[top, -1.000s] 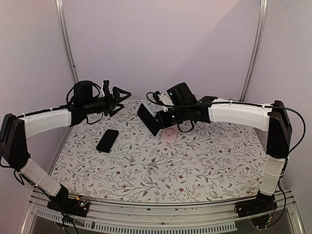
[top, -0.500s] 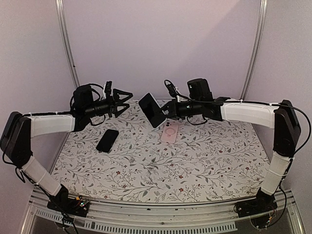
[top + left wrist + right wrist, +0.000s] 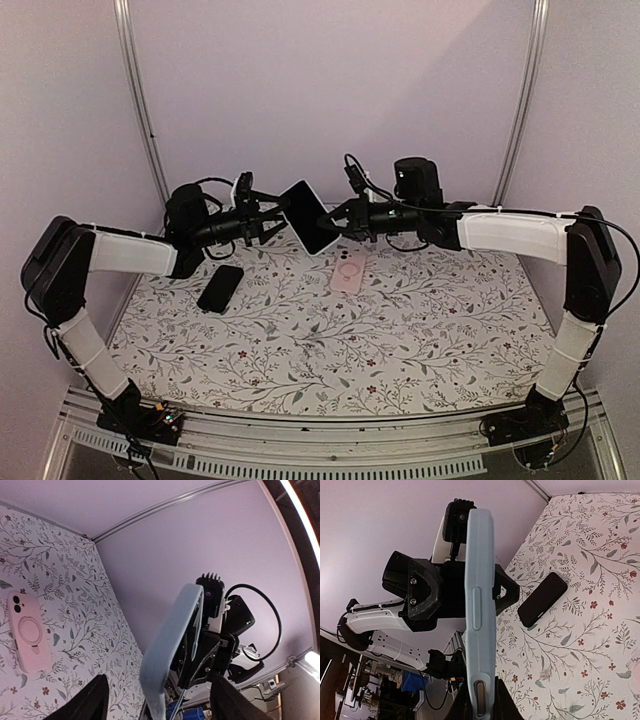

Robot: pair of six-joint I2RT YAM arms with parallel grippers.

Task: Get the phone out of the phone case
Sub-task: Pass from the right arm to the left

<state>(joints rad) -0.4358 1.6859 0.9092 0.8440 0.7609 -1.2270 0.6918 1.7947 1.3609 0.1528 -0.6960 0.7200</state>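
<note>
Tight spot is up at the back middle: the cased phone (image 3: 308,215) hangs in the air between both tools. The right tool (image 3: 338,224) is clamped on one edge and the left tool (image 3: 270,214) is spread wide just beside the other, so there's no gap to slip through there. The wall (image 3: 330,90) sits close behind too. Down low, the pink case (image 3: 349,271) lies flat under the right tool and the black phone (image 3: 221,288) flat under the left arm, with bare table (image 3: 420,330) between them. The near half and right side of the table are free for a pass
</note>
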